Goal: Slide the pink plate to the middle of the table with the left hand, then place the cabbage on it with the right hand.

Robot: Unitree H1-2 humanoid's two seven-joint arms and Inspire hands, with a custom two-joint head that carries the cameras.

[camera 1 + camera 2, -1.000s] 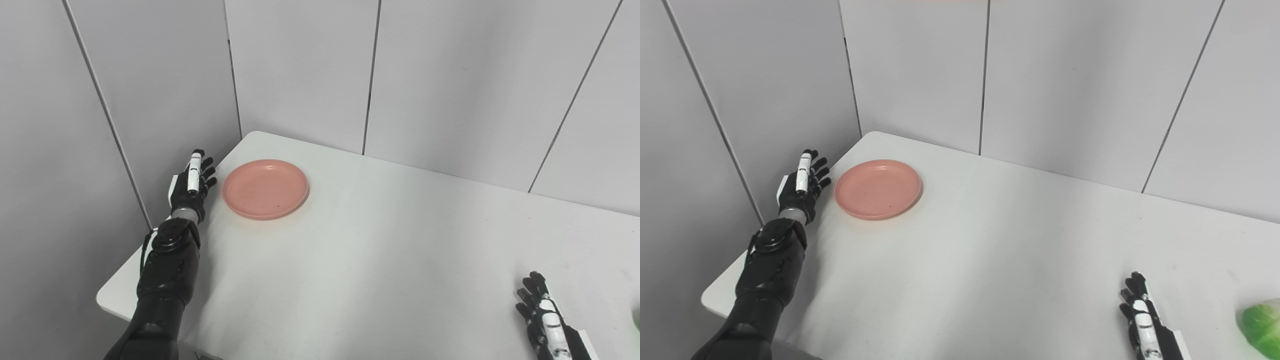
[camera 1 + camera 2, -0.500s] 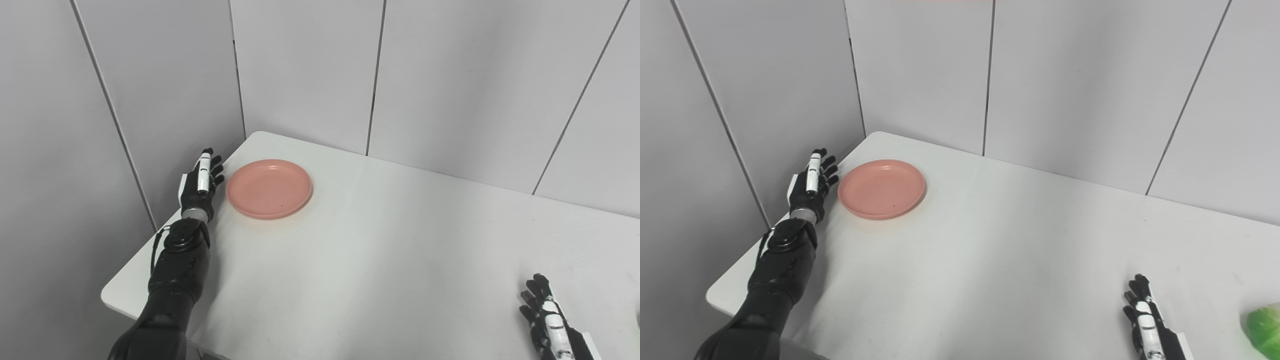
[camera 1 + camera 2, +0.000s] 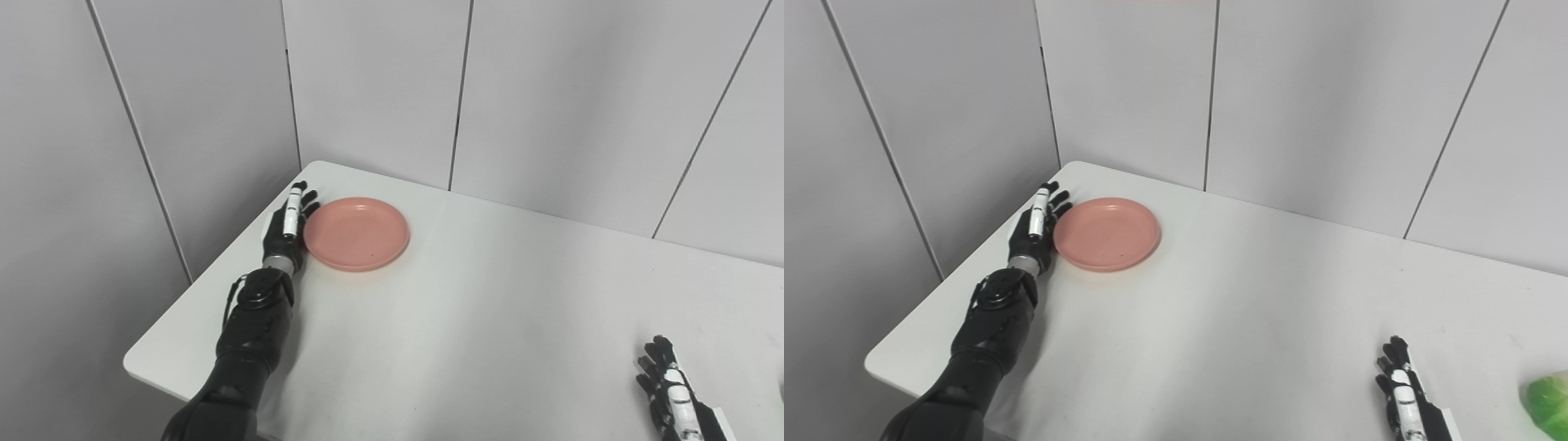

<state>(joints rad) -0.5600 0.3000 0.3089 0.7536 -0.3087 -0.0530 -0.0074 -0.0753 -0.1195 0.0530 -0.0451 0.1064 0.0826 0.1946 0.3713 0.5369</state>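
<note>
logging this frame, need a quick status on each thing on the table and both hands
pink plate: flat on the table, empty, near the far left corner, not yet at the middle
cabbage: on the table at the right edge, partly cut off, not held
left hand: open, fingers straight, against the plate's left rim
right hand: open, near the table's front right, holding nothing
table: white, level

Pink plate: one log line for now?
left robot hand: open, against pink plate | right robot hand: idle | cabbage: untouched
</note>
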